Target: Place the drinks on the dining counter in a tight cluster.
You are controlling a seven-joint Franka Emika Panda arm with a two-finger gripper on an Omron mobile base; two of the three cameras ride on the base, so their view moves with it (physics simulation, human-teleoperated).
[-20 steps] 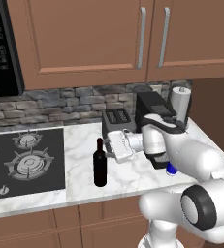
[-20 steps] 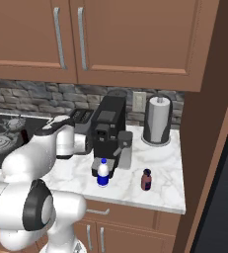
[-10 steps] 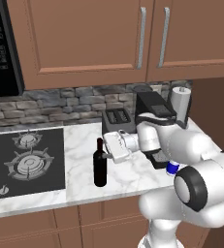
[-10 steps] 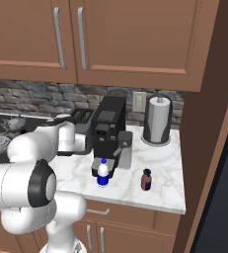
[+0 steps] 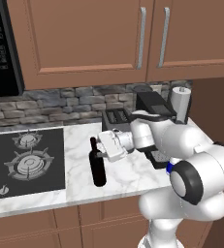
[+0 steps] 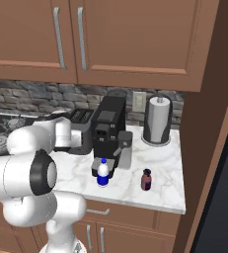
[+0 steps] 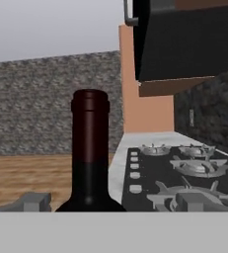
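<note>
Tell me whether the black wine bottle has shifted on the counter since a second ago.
Yes. The wine bottle now tilts to the left at its spot just right of the cooktop, in front of the toaster.

We see a glossy white arm (image 5: 181, 145) of rounded, bulbous segments — dark grey ring joints between them — ending in a boxy white hand (image 5: 114, 145).

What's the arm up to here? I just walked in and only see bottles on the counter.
The white arm has brought its open gripper level with the neck of the black wine bottle, which is tilted to the left on the marble counter beside the stove. Nothing is gripped. A small white bottle with a blue label stands in front of the coffee machine, and a tiny reddish-brown bottle stands to its right.
</note>
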